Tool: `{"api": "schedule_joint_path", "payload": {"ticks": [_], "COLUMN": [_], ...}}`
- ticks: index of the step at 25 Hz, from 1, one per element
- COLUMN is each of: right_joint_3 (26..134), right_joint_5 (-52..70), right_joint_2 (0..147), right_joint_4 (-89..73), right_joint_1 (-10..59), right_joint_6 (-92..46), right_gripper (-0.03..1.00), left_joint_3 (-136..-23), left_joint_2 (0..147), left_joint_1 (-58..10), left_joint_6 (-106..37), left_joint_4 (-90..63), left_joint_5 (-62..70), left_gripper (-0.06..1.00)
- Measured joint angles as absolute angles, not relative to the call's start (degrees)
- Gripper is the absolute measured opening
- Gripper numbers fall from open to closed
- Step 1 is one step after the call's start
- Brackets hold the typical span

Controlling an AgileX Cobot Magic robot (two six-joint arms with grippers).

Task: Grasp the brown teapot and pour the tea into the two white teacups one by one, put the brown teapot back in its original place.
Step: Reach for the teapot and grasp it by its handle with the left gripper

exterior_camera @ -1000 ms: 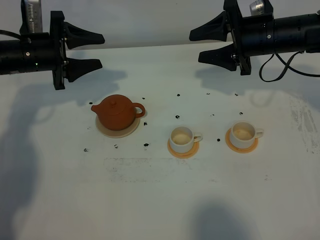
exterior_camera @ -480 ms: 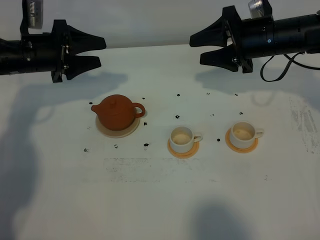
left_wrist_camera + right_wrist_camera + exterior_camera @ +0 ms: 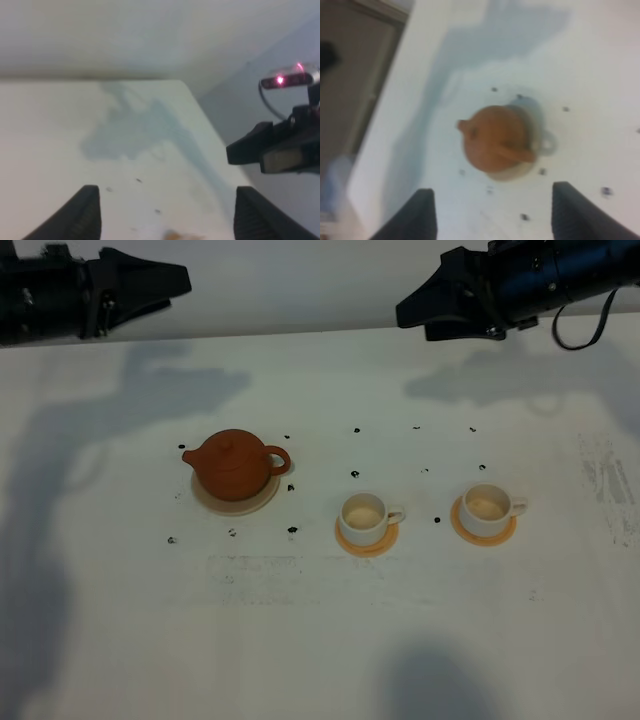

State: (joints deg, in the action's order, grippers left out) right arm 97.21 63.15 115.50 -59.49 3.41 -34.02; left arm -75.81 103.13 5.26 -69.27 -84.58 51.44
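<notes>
A bare stretch of the white table (image 3: pixel 320 640) is seen along the near edge, marked only by a faint scuffed patch and soft shadows. Beyond it, roughly halfway to the far edge, two white teacups are set in a row. The inner teacup (image 3: pixel 362 513) is placed near the middle of the table on an orange coaster (image 3: pixel 366 546). The outer teacup (image 3: pixel 487 503) is placed closer to the right edge on a second coaster (image 3: pixel 484 537). Both cup handles are turned toward the right edge.

Slightly farther back and toward the left edge, the brown teapot (image 3: pixel 232 468) is seated upright on the cream saucer (image 3: pixel 240 506), with its lid on. Its spout is pointed at the left edge and its loop handle at the teacups. Small black specks (image 3: pixel 354 474) are scattered on the table around the saucer and the cups.

Along the far edge, both arms are held high, well apart from every object. The left gripper (image 3: pixel 165 282) is found over the far left corner; in its wrist view the fingertips (image 3: pixel 90 212) are spread wide with nothing between them. The right gripper (image 3: pixel 420 312) is found over the far edge, right of the middle. Its fingertips (image 3: pixel 422 217) are likewise spread wide and empty, and the teapot is seen blurred far below them.
</notes>
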Motion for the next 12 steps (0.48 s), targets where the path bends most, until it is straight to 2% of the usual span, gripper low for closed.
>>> {"api": "schedule_joint_path", "payload": {"ticks": [6,12], "right_joint_3": [98.9,99.1], "right_joint_5": [63.0,60.7], "right_joint_2": [114.5,108.3], "right_joint_4": [-48.1,-35.4], "right_joint_1": [3.4,3.4], "right_joint_6": [-29.7,-24.5], "right_gripper": [0.51,0.51], "left_joint_3": [-75.8,-75.8], "left_joint_2": [97.2,95.1], "left_joint_1": [0.6,-4.5], "left_joint_6": [-70.0,-60.6], "left_joint_4": [-69.0,-51.4], "left_joint_5": [40.4,31.2], "left_gripper": [0.57,0.57]}}
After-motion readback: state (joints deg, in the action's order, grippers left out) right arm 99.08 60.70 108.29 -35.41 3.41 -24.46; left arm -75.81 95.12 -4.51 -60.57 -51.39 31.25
